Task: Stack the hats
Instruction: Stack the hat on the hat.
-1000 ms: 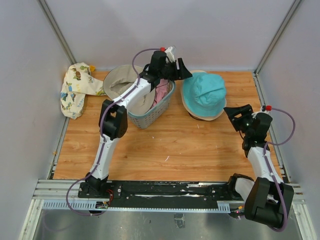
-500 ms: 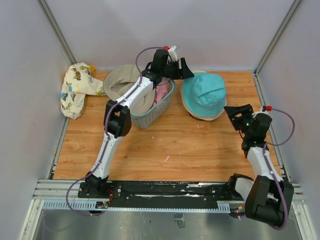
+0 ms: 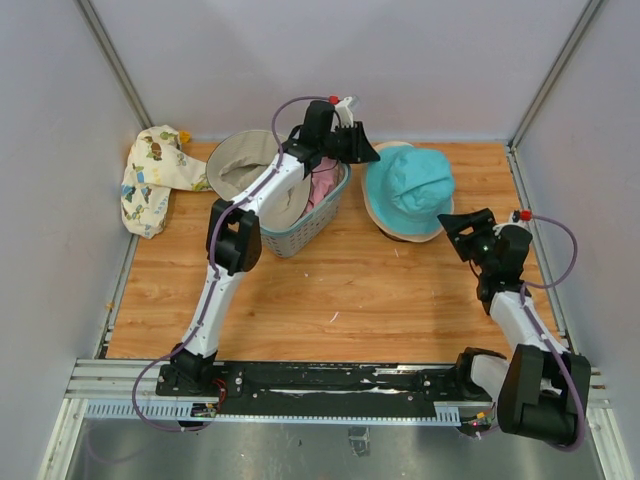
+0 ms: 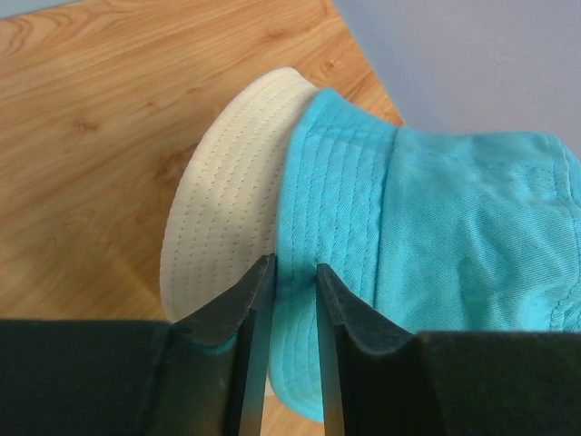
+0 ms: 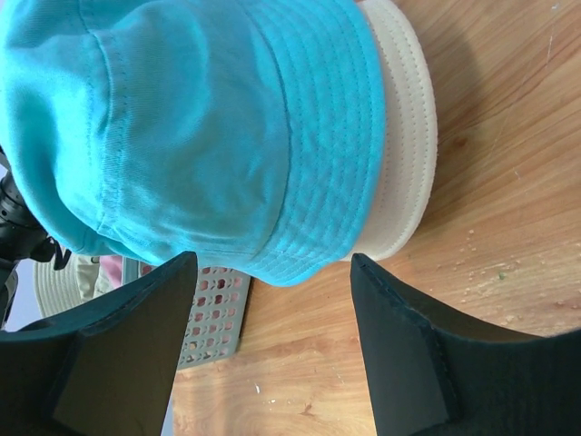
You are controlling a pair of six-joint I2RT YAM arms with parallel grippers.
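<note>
A teal hat [image 3: 415,180] sits crown-up on a cream hat [image 3: 385,222] at the back right of the table. My left gripper [image 3: 365,150] hovers at the stack's left edge. Its jaws stand a narrow gap apart, with the teal brim between them [image 4: 292,268]. Beyond them lies the cream brim [image 4: 227,200]. My right gripper [image 3: 455,225] is wide open and empty just right of the stack. It faces the teal hat [image 5: 182,118] and the cream brim [image 5: 404,136]. A beige hat [image 3: 240,160] and a pink hat [image 3: 325,185] lie in the basket.
The blue-grey mesh basket [image 3: 300,235] stands left of the stack, under my left arm, and its corner shows in the right wrist view [image 5: 213,313]. A cream cartoon-print cloth [image 3: 150,180] lies at the far left edge. Grey walls close in the back and sides.
My left gripper has drifted slightly left and lower by the stack's left edge. My right gripper has moved a little left, closer to the stack. The hats have not moved.
</note>
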